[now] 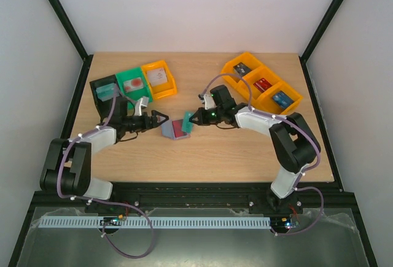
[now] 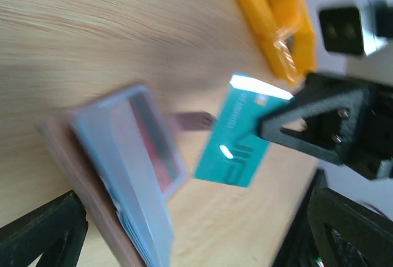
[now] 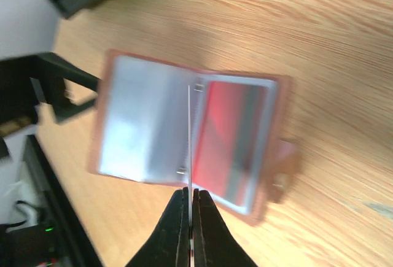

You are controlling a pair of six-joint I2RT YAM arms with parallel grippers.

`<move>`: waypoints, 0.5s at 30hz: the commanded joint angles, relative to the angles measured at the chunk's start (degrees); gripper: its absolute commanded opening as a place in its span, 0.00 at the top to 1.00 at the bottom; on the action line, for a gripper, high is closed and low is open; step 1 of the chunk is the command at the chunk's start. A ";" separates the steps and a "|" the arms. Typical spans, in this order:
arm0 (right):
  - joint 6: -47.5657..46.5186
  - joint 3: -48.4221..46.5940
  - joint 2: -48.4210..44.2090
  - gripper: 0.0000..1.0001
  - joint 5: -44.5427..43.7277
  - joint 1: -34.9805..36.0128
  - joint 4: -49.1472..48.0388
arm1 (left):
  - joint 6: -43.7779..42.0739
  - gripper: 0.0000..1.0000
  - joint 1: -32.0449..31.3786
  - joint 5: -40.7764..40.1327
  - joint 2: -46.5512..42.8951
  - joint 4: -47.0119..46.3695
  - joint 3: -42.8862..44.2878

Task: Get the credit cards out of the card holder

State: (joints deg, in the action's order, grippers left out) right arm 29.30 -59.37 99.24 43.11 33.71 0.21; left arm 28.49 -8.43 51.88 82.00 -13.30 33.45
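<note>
Wooden table point(image 1: 233, 150), one, carrying everything listed. Row of three orange bins point(image 1: 249, 56) at the far right corner. A black, a green and an orange bin point(image 1: 131, 73) stand side by side near the far left corner, each with a card-like item inside. Card holder point(image 3: 141, 126), one, lying open with the panel nearer the left arm tilted up, at the middle of the table, between the two arms. It is tan-brown round the rim with two light blue panels inside, a small strap tab sticks out on the right arm's side, and its long axis runs roughly from one gripper to the other. Red card point(image 3: 230, 138), one, with a grey band, sits in the pocket of the panel nearer the right arm. The other panel shows no card that can be made out. Teal card point(image 2: 236, 135), one, with pale printed lines, is out of the pockets and held on edge above the holder, over its fold in the right wrist view. Right gripper point(image 3: 191, 208) has its jaws pinched together on an edge of the teal card. Left gripper point(image 1: 161, 118) has its jaws spread wide with nothing between them, and sits just beside the holder's left end. Judgement: the left gripper is nearer the bare panel and the right gripper nearer the red card, which is likely the next to come out.
</note>
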 commanded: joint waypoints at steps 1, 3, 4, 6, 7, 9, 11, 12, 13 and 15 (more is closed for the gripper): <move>-5.46 -1.76 1.00 0.98 -7.90 -1.02 8.85 | -3.06 0.01 4.17 -11.58 -0.84 5.39 -0.43; -6.75 -2.69 1.09 0.99 -9.84 -1.17 10.54 | -2.97 0.01 5.00 -12.83 -1.27 5.96 -0.96; -7.06 -3.07 1.10 0.99 -9.98 -1.27 10.83 | -2.92 0.01 5.20 -13.63 -1.26 6.17 -1.19; -7.68 -4.07 1.12 0.98 -9.83 -1.28 11.42 | -3.10 0.01 5.41 -15.79 -1.08 7.29 -1.27; -8.06 -4.66 0.99 0.98 -9.70 -1.28 11.85 | -3.38 0.01 5.62 -16.92 -1.05 8.12 -1.10; -9.37 -5.95 0.26 0.98 -10.24 -1.29 13.38 | -4.21 0.01 6.11 -18.93 -1.25 10.06 0.06; -11.56 -7.12 -1.11 0.98 -11.25 -1.28 15.09 | -5.46 0.01 7.11 -19.64 -2.12 12.01 2.13; -12.87 -7.79 -1.87 0.99 -11.84 -1.28 16.10 | -6.21 0.01 7.71 -19.35 -2.75 13.03 3.41; -14.04 -8.41 -2.88 0.99 -12.27 -1.28 17.19 | -7.30 0.01 8.23 -18.37 -3.47 13.96 5.00; -16.99 -9.91 -4.91 0.99 -12.66 -1.33 19.70 | -10.44 0.01 8.78 -14.39 -4.82 16.43 9.58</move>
State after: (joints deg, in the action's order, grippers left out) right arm 18.98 -65.63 99.44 33.08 32.47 13.52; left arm 23.73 -1.13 34.89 81.06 -1.69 35.11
